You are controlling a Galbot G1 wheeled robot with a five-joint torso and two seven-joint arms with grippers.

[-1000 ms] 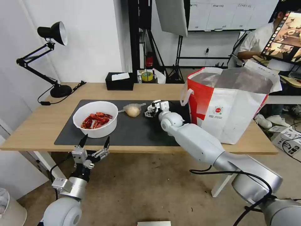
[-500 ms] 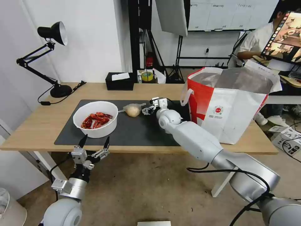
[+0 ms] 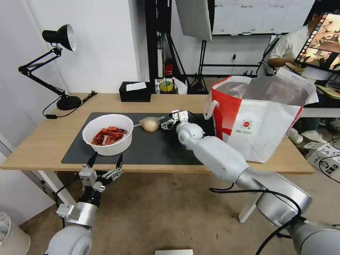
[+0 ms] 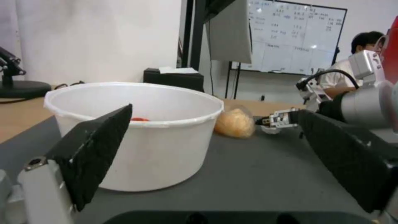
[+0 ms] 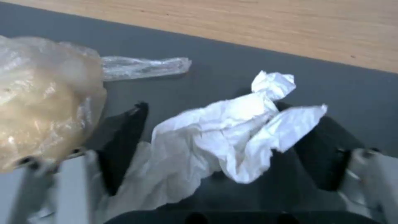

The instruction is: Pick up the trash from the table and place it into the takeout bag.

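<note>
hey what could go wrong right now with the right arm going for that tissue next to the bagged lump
1. The right gripper stands with open jaws either side of the crumpled tissue, and the small clear bag lies right beside one jaw, so closing may pinch its film too.
2. The tissue is loose and light; a shallow grip could drop it before the takeout bag.

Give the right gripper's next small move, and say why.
Probably close the fingers: the right gripper is open, its fingers either side of the crumpled white tissue on the mat, not yet gripping. The left gripper waits open above the table edge.
</note>
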